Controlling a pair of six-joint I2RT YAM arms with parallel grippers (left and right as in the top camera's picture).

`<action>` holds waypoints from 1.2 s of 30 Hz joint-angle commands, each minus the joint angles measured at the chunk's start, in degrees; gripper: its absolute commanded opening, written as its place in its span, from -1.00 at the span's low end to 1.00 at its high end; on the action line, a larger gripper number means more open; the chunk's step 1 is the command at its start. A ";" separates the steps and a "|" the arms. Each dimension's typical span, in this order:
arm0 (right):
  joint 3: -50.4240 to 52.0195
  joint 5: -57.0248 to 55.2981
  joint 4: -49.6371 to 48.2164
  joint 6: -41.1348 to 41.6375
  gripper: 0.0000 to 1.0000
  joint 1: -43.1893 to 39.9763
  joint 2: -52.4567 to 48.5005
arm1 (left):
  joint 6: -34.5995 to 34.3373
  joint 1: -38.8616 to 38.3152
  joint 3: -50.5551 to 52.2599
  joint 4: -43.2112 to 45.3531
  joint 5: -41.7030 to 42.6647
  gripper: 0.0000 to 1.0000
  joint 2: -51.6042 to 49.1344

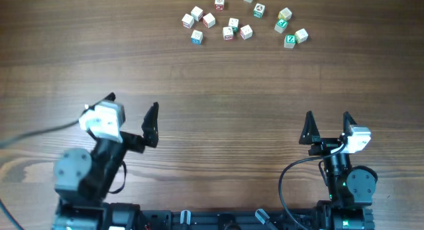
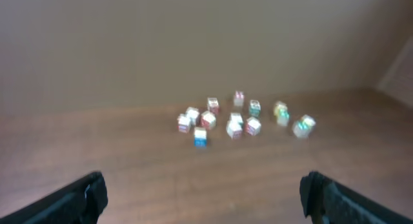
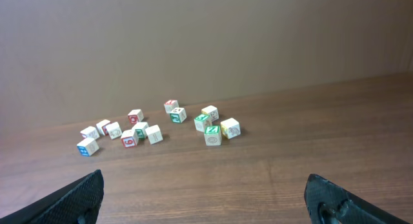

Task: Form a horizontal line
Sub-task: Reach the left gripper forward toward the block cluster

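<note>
Several small white letter cubes lie scattered at the far middle of the table, and no touching row of three shows. A blue-printed cube [image 1: 197, 36] sits at the cluster's near left, also in the left wrist view [image 2: 201, 137] and the right wrist view [image 3: 86, 146]. A red-printed cube [image 1: 228, 32] and a mostly plain white cube [image 1: 246, 32] lie to its right. My left gripper [image 1: 132, 104] is open and empty, far short of the cubes. My right gripper [image 1: 327, 117] is open and empty too.
Green-printed cubes [image 1: 289, 40] and a yellowish one [image 1: 301, 36] lie at the cluster's right side. More red-printed cubes [image 1: 219, 2] sit near the table's far edge. A brown wall rises behind the table in both wrist views.
</note>
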State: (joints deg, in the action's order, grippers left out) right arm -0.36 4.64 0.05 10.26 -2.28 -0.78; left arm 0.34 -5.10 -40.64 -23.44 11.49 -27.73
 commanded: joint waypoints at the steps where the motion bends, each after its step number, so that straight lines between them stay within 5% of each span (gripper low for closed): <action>1: 0.07 -0.76 -0.13 0.35 1.00 0.24 0.35 | 0.33 0.35 -10.73 -6.60 7.28 1.00 -6.27; 10: 0.07 -0.76 -0.13 0.35 0.99 0.24 0.35 | -1.51 0.35 -13.84 -4.87 15.26 1.00 -13.79; 21: 0.07 -0.76 -0.13 0.37 0.99 0.24 0.35 | -7.43 -1.16 -35.52 -7.26 15.28 1.00 -41.94; 36: 0.07 -0.76 -0.13 0.35 0.99 0.24 0.35 | -7.15 -5.66 -37.07 10.64 4.24 1.00 -55.65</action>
State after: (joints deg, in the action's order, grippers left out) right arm -0.36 4.64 0.05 10.26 -2.28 -0.78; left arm -6.35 -10.57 -76.58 -17.08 18.26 -82.96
